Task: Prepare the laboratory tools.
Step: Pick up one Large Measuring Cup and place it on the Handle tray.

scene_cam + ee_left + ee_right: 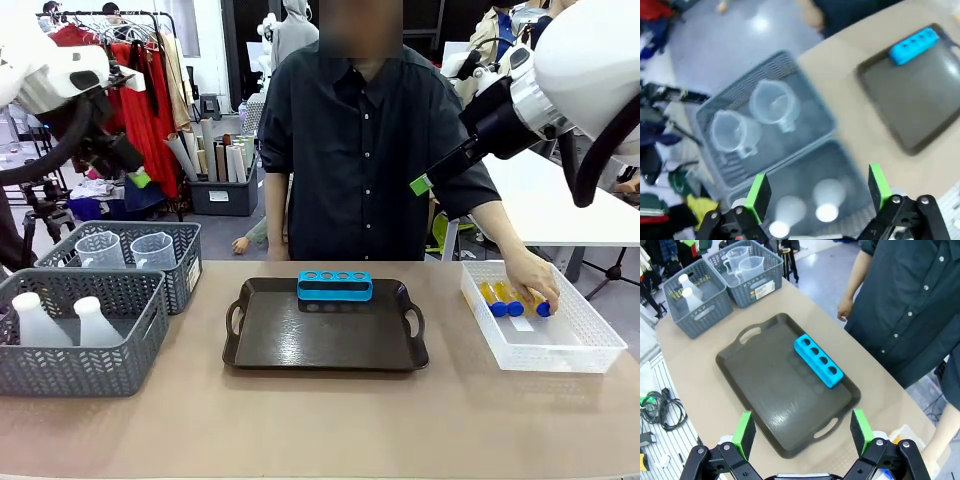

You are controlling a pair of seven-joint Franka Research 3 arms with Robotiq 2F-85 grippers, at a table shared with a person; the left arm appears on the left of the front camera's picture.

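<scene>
A small blue tube rack (334,286) (818,361) stands at the far side of the dark tray (325,345). Three blue-capped amber tubes (510,298) lie in a white bin at the right, with the person's hand (535,280) on them. Two clear measuring jugs (127,250) (772,102) sit in the far grey basket. Two white flasks (65,320) (827,200) sit in the near one. My left gripper (125,160) (817,190) hangs open high above the baskets. My right gripper (430,178) (802,432) is open high above the tray, holding nothing.
The white bin (590,345) stands at the table's right edge, and the grey baskets (80,370) fill the left side. The person stands at the far edge behind the tray. Bare tabletop lies along the front.
</scene>
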